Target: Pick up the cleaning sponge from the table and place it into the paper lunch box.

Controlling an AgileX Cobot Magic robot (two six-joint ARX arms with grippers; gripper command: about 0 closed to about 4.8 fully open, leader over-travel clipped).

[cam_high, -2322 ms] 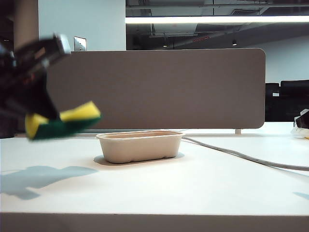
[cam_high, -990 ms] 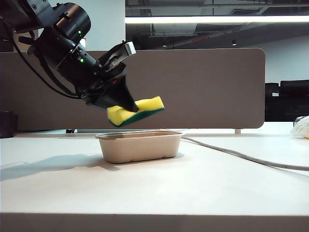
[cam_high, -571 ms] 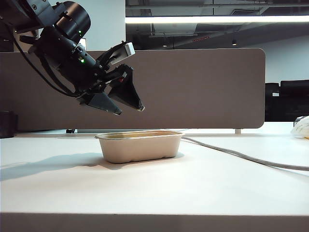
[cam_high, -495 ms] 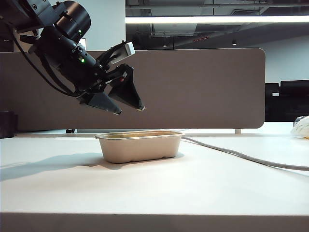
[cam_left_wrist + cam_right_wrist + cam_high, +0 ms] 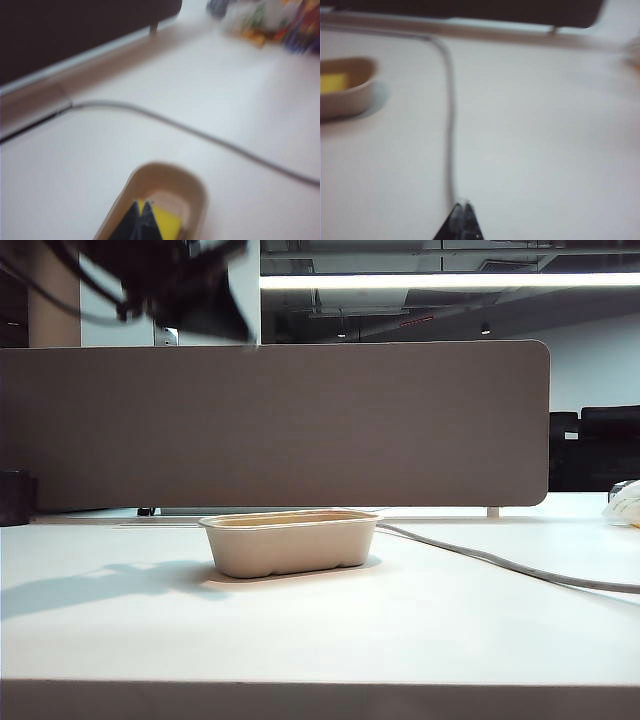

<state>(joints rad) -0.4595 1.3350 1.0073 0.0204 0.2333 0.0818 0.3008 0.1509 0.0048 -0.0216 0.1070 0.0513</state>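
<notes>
The yellow cleaning sponge (image 5: 168,220) lies inside the beige paper lunch box (image 5: 199,186), and it also shows as a yellow patch (image 5: 332,82) in the box (image 5: 351,99) in the right wrist view. In the exterior view the box (image 5: 290,542) stands mid-table and its wall hides the sponge. My left gripper (image 5: 141,204) hangs high above the box, shut and empty; the exterior view shows it as a dark blur at the upper left (image 5: 243,332). My right gripper (image 5: 462,204) is shut and empty over the bare table (image 5: 545,140), far from the box.
A grey cable (image 5: 500,562) runs from behind the box to the right edge. The brown-grey divider panel (image 5: 300,420) closes the back. A dark object (image 5: 12,498) sits far left, a white item (image 5: 625,502) far right. Colourful clutter (image 5: 265,20) lies beyond the cable.
The left gripper let the sponge drop into the lunch box, then shut its jaws and rose quickly up and to the left, away from the box.
</notes>
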